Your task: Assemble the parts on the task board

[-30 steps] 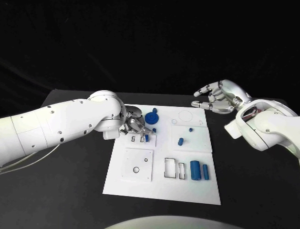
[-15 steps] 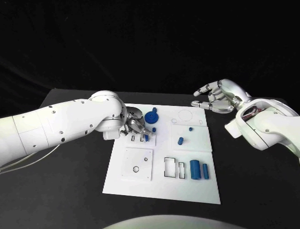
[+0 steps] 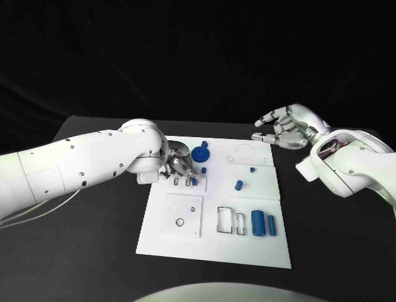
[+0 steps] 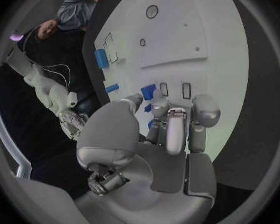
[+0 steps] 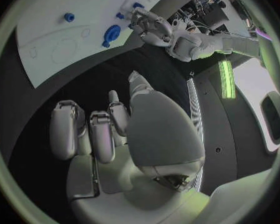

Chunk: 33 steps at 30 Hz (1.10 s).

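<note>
The white task board [image 3: 216,246] lies in the middle of the black table. My left hand [image 3: 179,166] rests over the board's far left corner, above two small slots [image 4: 186,90]. Its thumb and fingers hover above a small blue part [image 4: 148,91], which sits right at the slots [image 3: 193,180]. A blue gear-like part [image 3: 201,154] stands just beyond the hand. My right hand [image 3: 285,131] hovers past the board's far right corner, its fingers loosely curved and apart, holding nothing. From the right wrist, the left hand [image 5: 151,27] and the gear [image 5: 110,34] appear across the board.
A short blue peg [image 3: 238,185] and a tiny blue stud [image 3: 251,170] sit on the board's right half. Two blue cylinders [image 3: 257,223] [image 3: 272,225] lie next to rectangular slots [image 3: 225,220] near the front. A square plate with a round hole [image 3: 181,217] lies front left.
My left hand's fingers have shifted slightly over the slots and the small blue part. The right hand has stayed where it was.
</note>
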Motion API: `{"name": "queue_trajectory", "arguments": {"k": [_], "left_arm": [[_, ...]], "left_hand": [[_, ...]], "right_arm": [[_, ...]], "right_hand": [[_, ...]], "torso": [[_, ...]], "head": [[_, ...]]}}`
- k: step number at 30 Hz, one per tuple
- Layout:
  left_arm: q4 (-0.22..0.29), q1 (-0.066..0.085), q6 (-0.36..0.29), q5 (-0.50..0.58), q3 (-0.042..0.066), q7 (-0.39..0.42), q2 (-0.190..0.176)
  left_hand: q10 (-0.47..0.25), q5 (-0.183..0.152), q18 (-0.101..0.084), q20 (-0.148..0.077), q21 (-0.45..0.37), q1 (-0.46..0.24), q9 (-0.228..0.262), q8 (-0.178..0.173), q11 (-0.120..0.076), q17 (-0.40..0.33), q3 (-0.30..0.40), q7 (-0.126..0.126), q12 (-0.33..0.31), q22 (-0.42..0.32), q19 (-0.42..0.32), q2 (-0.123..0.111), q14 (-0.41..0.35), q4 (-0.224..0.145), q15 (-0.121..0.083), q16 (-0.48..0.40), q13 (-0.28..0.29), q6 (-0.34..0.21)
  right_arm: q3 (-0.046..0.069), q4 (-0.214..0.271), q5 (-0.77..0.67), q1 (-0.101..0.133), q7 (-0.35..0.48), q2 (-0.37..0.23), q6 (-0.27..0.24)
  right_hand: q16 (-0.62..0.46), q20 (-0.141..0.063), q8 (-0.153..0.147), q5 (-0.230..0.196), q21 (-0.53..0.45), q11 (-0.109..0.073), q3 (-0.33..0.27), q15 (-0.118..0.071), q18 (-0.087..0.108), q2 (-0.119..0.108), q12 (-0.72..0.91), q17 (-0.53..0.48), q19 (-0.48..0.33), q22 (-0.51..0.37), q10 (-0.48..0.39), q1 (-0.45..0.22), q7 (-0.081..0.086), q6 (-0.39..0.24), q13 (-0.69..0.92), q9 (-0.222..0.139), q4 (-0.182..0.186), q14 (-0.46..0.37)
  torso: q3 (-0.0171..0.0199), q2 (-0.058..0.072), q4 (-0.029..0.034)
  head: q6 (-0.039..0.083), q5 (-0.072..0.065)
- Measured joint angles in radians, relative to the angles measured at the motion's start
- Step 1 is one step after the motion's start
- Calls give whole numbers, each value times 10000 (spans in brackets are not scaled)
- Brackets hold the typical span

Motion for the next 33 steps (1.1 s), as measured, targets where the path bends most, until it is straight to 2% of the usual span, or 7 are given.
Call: {"name": "queue_trajectory", "arguments": {"k": [7, 10, 12, 13, 16, 17, 33], "left_arm": [[2, 4, 13, 197, 5, -1, 1], [5, 5, 29, 374, 4, 0, -7], [6, 1, 38, 487, -1, 1, -14], [6, -2, 43, 563, -2, 3, -20], [14, -2, 50, 737, -3, 6, -45], [22, -2, 51, 811, -3, 8, -62], [927, -2, -289, 1239, 78, 36, -1035]], "left_hand": [[-94, 40, 0, -37, 0, 831, 156, -4, -19, 0, 1188, -16, 0, -15, -108, -29, 27, -60, -26, -38, -22, -144], [-179, 35, 0, -36, 34, 1089, 180, 10, -32, 0, 2695, 23, -37, -34, -108, -397, 26, -155, -26, -38, -52, -269], [-179, 34, 0, -36, 69, 987, 465, 217, -32, -1, 3184, 21, -37, -24, -107, -725, 26, 261, -26, -77, -66, -274], [-179, 31, 0, -37, 69, 851, 539, 245, -31, 0, 3771, 18, -37, -13, -107, -861, 26, -19, -26, -77, -72, -306], [-179, 31, 0, -2, 69, 649, 730, 379, -31, -1, 3968, 37, -37, 28, -142, -1055, 25, 159, -25, -77, -72, -327], [-180, 23, 0, -2, 92, 481, 782, 382, -31, 0, 4411, 56, -37, 46, -142, -1091, 25, -171, -25, -77, -65, -346], [17, 0, -1, -38, 234, 273, 962, 493, -31, -1, 4420, 90, 10, 300, -105, -1170, 24, -163, -23, -77, 124, -376]], "right_arm": [[-3, -30, -6, -5, -25, 20, 6], [-4, -45, -6, -9, -34, 34, 10], [-6, -54, -6, -12, -39, 44, 14], [-6, -62, -6, -14, -43, 53, 16], [-7, -82, -6, -20, -47, 68, 19], [-7, -96, -6, -23, -49, 74, 20], [-11, -141, -6, -36, -64, 64, 19]], "right_hand": [[-39, -17, 0, 39, -116, 0, 0, 0, 1, 24, 0, 0, -57, -1, 0, -25, 0, 0, -8, 0, 0, 0], [-40, -1, 0, 93, -116, 0, 0, 0, 1, 24, 0, -1, -72, -2, 0, -24, 0, 0, -11, 0, 0, 0], [-40, -1, 0, 135, -116, 0, 0, 0, 1, 24, 0, -1, -72, -2, 0, -24, 0, 0, -11, -1, 0, 0], [-40, 0, 40, 156, -116, 0, 0, 0, 1, 24, 0, -1, -72, -2, 0, -24, 0, 0, -11, 0, 0, 0], [-40, -1, 42, 173, -116, 0, 0, 0, 0, 24, 0, -1, -72, -2, 0, -24, 0, 0, -11, 0, 0, 0], [-40, -1, 42, 173, -116, 0, 0, 0, 1, 24, 0, -2, -72, -2, 0, -24, 0, 0, -11, -1, 0, 0], [-40, 0, 41, 213, -116, 1, 0, 0, 1, 24, 0, -3, -71, -5, 0, -24, 0, 0, -11, -1, 0, 0]], "torso": [[6, 6, -11], [6, 11, -12], [11, 14, -14], [12, 14, -16], [15, 13, -17], [18, 12, -17], [31, -8, 10]], "head": [[-2, 15], [-16, 20], [-21, 21], [-28, 21], [-39, 27], [-43, 27], [-39, 63]]}}
